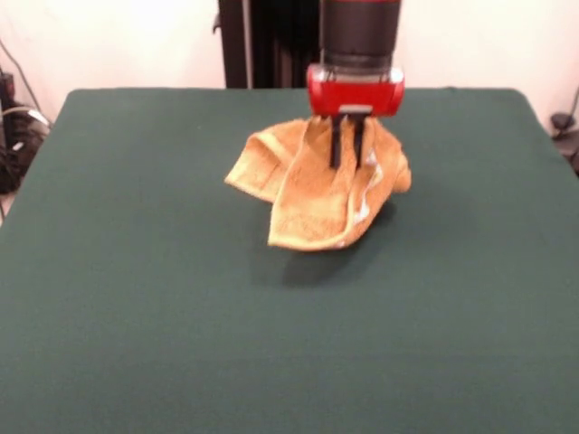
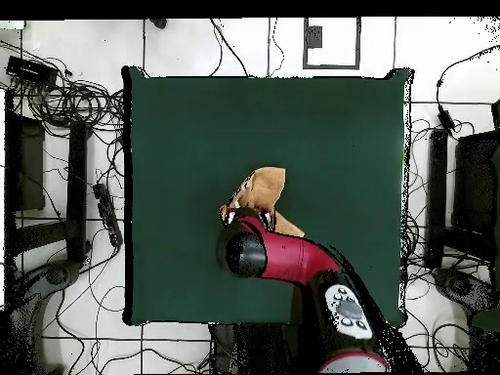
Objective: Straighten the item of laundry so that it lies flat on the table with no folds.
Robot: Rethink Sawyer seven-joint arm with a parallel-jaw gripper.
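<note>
The towel was pinched at its bunched top by the jaws; a lift clear of the desk was judged best.

Arm hides gripper, part of towel overhead (arm cropped front).

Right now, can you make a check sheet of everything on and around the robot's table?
Surface: table, dark green, bare apart from the towel.
Job's things: towel, orange-tan, bunched and folded, partly lifted, not flat.
Clutter: nothing seen on the table.
Grippers: gripper, red and black, fingers pinching the towel's raised part.
Cables: many black cables on the floor beside the table.
Surroundings: white tiled floor, dark equipment at the sides.
</note>
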